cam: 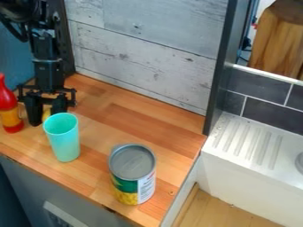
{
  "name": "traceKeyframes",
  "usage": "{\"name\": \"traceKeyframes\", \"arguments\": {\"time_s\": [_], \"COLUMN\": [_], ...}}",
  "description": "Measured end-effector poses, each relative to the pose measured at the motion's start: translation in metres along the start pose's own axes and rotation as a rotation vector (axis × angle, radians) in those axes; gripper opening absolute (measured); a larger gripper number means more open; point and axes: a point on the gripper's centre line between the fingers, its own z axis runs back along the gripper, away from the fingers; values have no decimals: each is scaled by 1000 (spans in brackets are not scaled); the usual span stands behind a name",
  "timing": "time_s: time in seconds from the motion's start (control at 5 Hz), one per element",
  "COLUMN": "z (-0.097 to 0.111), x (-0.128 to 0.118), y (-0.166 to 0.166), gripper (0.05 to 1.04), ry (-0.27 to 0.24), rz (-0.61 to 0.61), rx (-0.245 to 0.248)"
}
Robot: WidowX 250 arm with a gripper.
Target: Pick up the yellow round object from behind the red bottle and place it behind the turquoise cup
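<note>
The gripper (47, 110) hangs low over the left part of the wooden counter, pointing down. A small yellow thing (46, 115) shows at its lower end, partly hidden behind a cup; whether it is held cannot be made out. The turquoise cup (63, 139) stands upright just in front of the gripper. To the gripper's left is an upright red bottle (9, 106) with an orange-yellow lower part. A metal can (132, 175) with a green, yellow and white label stands upright nearer the counter's front edge, right of the cup.
The wooden counter (118, 111) ends at a grey plank wall (145, 48) behind. A dark upright post (220, 71) rises at its back right corner. Lower right lies a white ridged drainboard (248, 144), with dark tiles (269, 113) behind it and a wooden block (277, 40) beyond.
</note>
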Motion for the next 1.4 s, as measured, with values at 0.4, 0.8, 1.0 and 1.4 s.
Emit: {"name": "traceKeyframes", "arguments": {"time_s": [0.4,0.8,1.0,1.4], "z": [-1,-5,-6,12], "x": [5,12,17,23], "y": [-1,-1,-1,-1], "gripper": [617,616,650,999], "ry": [-33,-57,-67,-122], "rz": [-23,-26,-37,5], "rx": [-3,1,-3,-9]}}
